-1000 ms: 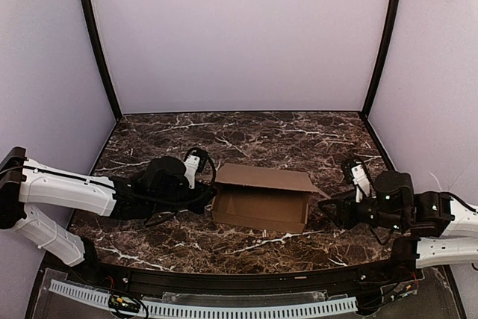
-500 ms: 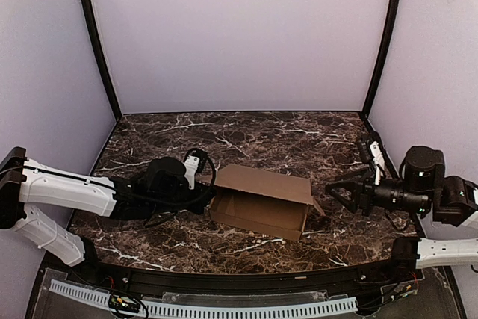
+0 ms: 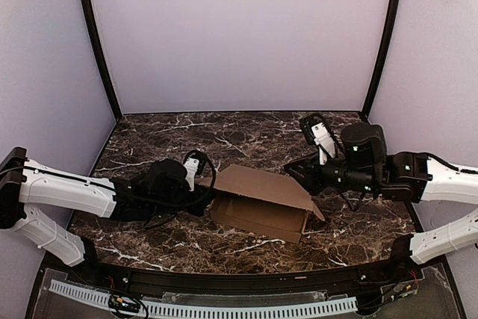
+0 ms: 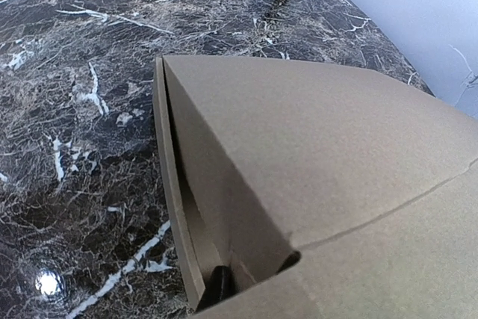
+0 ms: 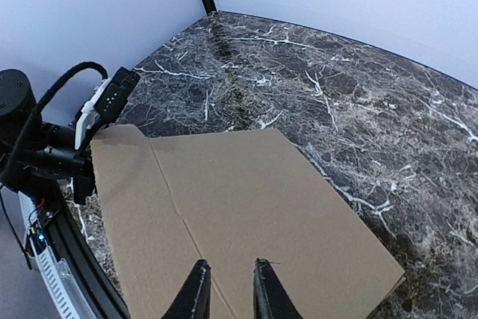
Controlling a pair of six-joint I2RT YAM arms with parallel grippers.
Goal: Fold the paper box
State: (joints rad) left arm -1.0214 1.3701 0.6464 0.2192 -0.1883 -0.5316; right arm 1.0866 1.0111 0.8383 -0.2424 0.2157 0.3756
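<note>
The paper box (image 3: pixel 261 203) is a shallow brown cardboard box in the middle of the marble table, its lid panel (image 5: pixel 246 199) sloping over the opening. My left gripper (image 3: pixel 202 188) is at the box's left end, shut on a cardboard panel. In the left wrist view one dark finger (image 4: pixel 218 285) shows inside, between the side wall and a flap, and cardboard hides the rest. My right gripper (image 3: pixel 300 172) hovers over the lid's right part. Its fingers (image 5: pixel 196 293) stand a narrow gap apart just above the lid (image 5: pixel 228 263), with nothing between them.
The dark marble table (image 3: pixel 246 136) is enclosed by pale walls, with black corner posts (image 3: pixel 97 42) at the back. A black rail with a white toothed strip (image 3: pixel 202 308) runs along the near edge. The left arm's camera and cable (image 5: pixel 104 102) sit beside the box's left end.
My right arm rose at the box's right and swung left over the lid, its jaws narrowing. The box turned slightly and the lid lies lower. The left arm barely moved.
</note>
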